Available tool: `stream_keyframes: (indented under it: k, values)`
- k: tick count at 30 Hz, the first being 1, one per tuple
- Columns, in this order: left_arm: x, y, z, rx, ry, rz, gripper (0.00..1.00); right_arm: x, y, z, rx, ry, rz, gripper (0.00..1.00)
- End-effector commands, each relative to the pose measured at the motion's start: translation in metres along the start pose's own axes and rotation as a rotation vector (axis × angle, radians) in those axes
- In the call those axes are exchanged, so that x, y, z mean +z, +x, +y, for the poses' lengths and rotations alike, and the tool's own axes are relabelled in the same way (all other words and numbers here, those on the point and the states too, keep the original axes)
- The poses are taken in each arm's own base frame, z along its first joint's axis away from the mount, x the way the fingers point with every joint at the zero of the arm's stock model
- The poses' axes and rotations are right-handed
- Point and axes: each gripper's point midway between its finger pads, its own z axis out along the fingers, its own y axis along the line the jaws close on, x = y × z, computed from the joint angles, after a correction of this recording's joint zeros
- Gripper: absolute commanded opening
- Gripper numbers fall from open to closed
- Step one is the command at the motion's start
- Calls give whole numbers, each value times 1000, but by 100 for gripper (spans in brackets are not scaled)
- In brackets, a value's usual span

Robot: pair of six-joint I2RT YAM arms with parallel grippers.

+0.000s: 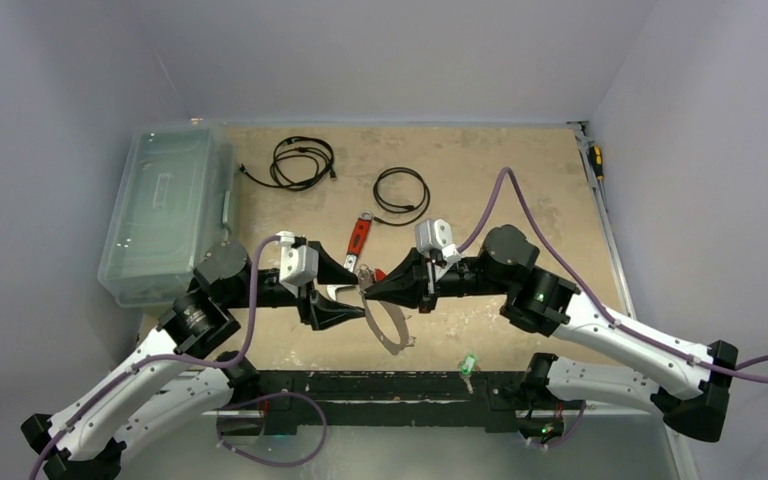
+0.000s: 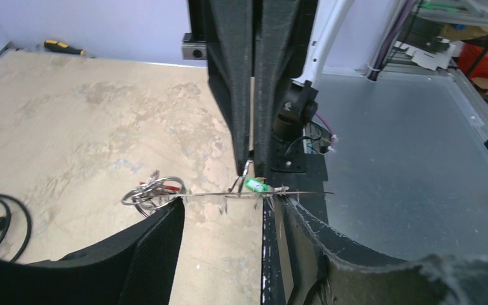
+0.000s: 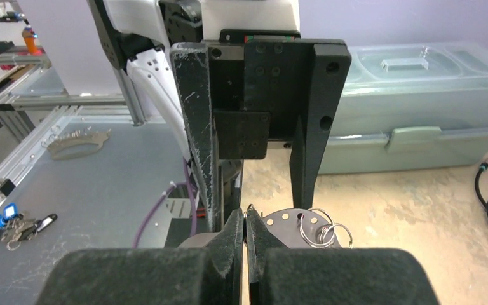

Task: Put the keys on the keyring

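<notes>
The keyring [image 1: 392,328] is a thin silvery plate with a large opening, lifted between the two grippers near the table's front. In the left wrist view it is edge-on, a thin line [image 2: 216,196] spanning my left gripper's [image 2: 229,202] wide-set fingertips, with small rings [image 2: 155,190] and a red key head [image 2: 175,186] at its left end. The right wrist view shows a holed silver plate [image 3: 292,222] carrying rings. My right gripper holds this assembly. My right gripper [image 1: 367,291] is shut on a thin wire loop [image 3: 249,211] at its top. The green key [image 1: 468,363] lies on the front rail.
A red-handled wrench [image 1: 360,238] lies just behind the grippers. Two black coiled cables [image 1: 302,162] [image 1: 402,192] lie farther back. A clear plastic box [image 1: 165,210] stands at the left edge. A screwdriver [image 1: 595,160] lies at the far right.
</notes>
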Motion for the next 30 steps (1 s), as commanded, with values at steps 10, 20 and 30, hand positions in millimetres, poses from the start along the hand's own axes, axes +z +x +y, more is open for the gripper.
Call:
stream_keyframes:
  k: [10,20,30]
  values:
    - [-17,-22,7,134,-110,-50,47,-10,-5,-13,-29,102,39,0]
    - [-26,-21,13,184,-172,-62,63,-16,-1,-8,-59,84,85,0]
    - [1,-1,8,124,-16,-17,87,-23,-5,10,-51,1,129,0]
